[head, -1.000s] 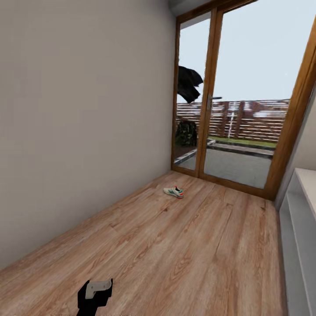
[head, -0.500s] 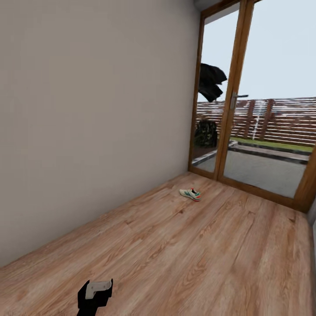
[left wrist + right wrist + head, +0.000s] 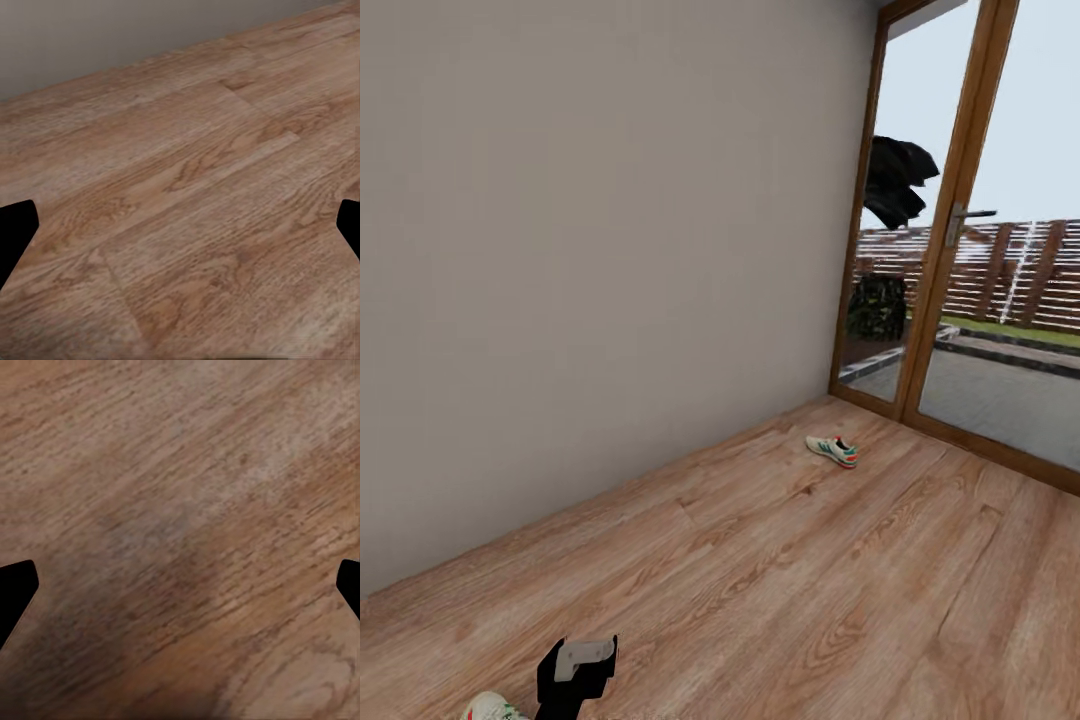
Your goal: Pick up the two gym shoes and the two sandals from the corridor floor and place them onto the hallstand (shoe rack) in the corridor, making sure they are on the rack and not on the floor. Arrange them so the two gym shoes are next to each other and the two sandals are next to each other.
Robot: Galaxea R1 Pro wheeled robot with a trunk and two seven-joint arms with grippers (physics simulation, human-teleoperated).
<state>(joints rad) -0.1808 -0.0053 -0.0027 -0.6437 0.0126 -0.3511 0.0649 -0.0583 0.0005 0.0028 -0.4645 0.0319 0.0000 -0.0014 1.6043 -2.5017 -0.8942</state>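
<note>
1. We're looking along a big blank grey wall (image 3: 610,250) that runs down our left side to a wood-framed glass door (image 3: 960,250) at the far end, with a fence and lawn outside.

2. Under us, the corridor floor (image 3: 780,570) spreads wide, light brown planks with grain and knots, bare across the middle.

3. There's one gym shoe (image 3: 832,451), cream with a green stripe and a red heel patch, lying on the planks well ahead of us, near the door and a little off the wall.

4. And here's another gym shoe (image 3: 492,709), just its pale toe peeking in at the bottom edge, just beside our left arm (image 3: 575,668). That one looks like the nearer pick.

5. In the left wrist view the left gripper (image 3: 180,225) has its dark fingertips (image 3: 15,229) wide apart at the frame edges, nothing but planks between them.

6. Same story for the right gripper (image 3: 180,585): tips spread, bare wood beneath, holding nothing.

7. To do this step well, we'd say: square the base up to the close shoe, bring it fully into the head view, then lower the left arm from above with the jaws across the shoe's narrow width, not its length.
</note>
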